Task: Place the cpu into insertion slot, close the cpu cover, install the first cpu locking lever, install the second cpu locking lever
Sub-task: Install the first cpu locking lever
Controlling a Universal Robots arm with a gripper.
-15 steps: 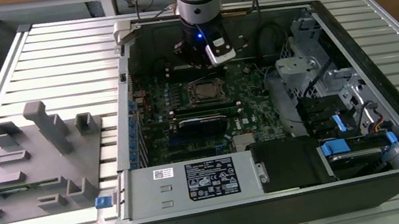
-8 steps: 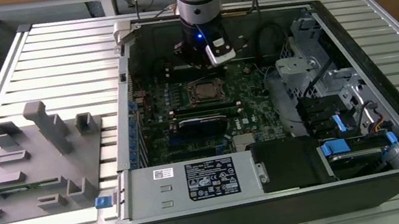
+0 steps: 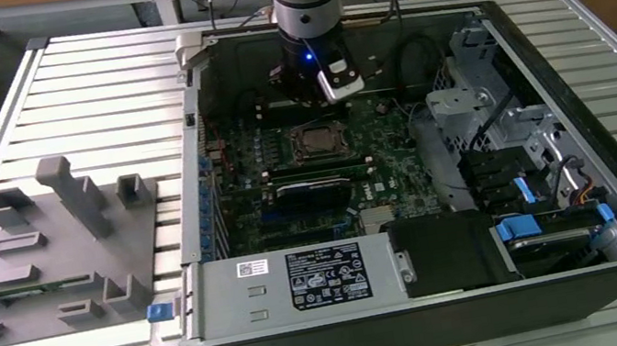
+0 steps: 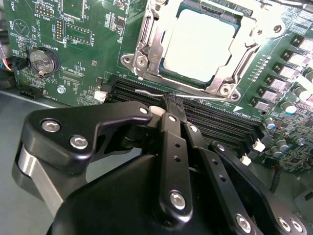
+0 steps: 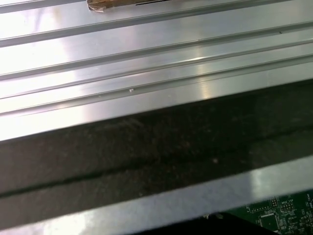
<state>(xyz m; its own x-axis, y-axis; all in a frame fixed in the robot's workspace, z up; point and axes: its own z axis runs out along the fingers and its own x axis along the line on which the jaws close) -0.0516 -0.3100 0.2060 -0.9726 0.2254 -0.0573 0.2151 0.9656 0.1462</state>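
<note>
Second wrist view: one cpu in one insertion slot.

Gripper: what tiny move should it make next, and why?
Probably press the thin lever beside the cover down toward its catch. The cpu is already seated with the cover lying over its rim, and the gripper, its tips shut, sits right at that lever. I cannot tell whether the lever is already hooked, so a gentle push seems the safest step.
</note>
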